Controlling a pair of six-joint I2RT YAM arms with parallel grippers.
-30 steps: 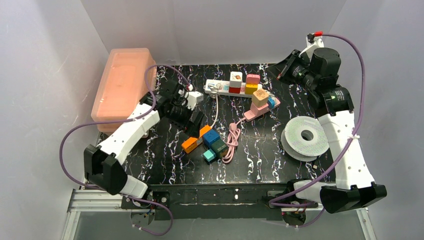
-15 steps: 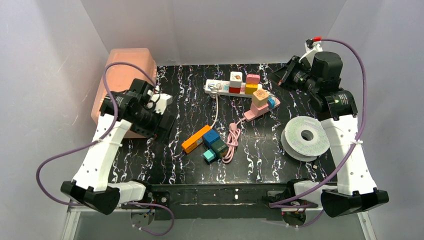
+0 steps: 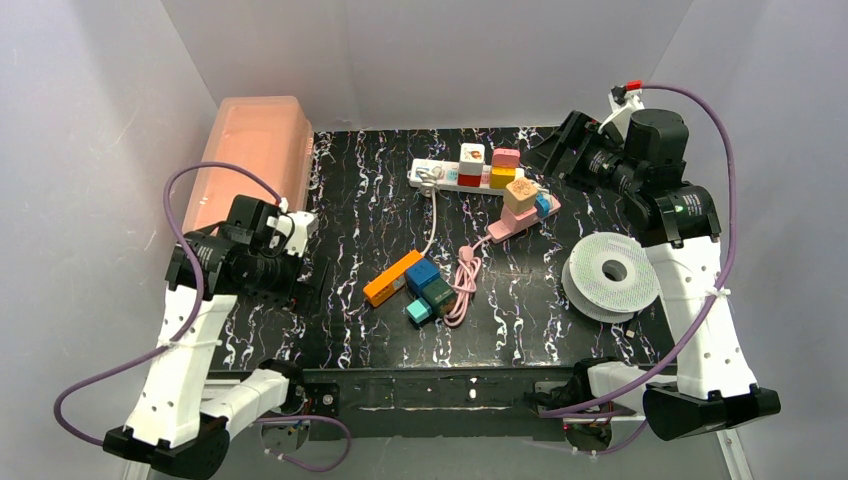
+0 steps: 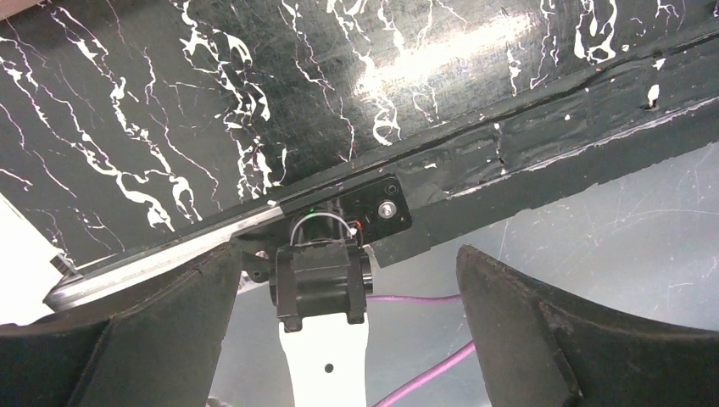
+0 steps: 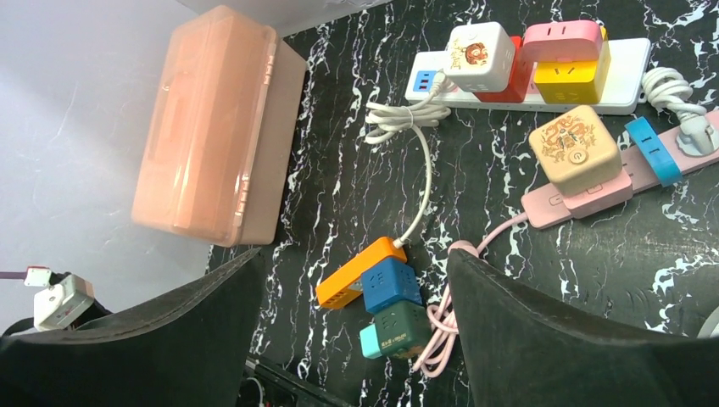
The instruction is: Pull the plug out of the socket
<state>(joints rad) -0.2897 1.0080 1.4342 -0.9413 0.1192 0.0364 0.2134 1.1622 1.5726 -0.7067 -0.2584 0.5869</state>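
Note:
The socket, a short orange strip [image 3: 388,281] [image 5: 360,273], lies mid-table with a white cable meeting its far end. A blue cube plug [image 3: 422,272] [image 5: 390,286] sits against its side. A dark green cube [image 3: 438,292] [image 5: 400,326] and a teal block [image 3: 418,312] follow behind the blue cube. My left gripper [image 3: 303,284] [image 4: 348,339] is open and empty at the table's left near part, well left of the socket. My right gripper [image 3: 557,148] [image 5: 356,339] hangs open and empty high over the far right corner, looking down at the socket.
A translucent pink box [image 3: 250,170] stands at the far left. A long white strip [image 3: 440,175] carrying several cube adapters lies at the back. A pink strip [image 3: 508,225] holds a beige cube [image 3: 520,193]. Its pink cable [image 3: 462,285] coils beside the green cube. A white spool [image 3: 610,272] sits on the right.
My left arm has drawn back from the orange socket toward the left near edge, still open. My right gripper has turned a little toward the table and its jaws now stand apart.

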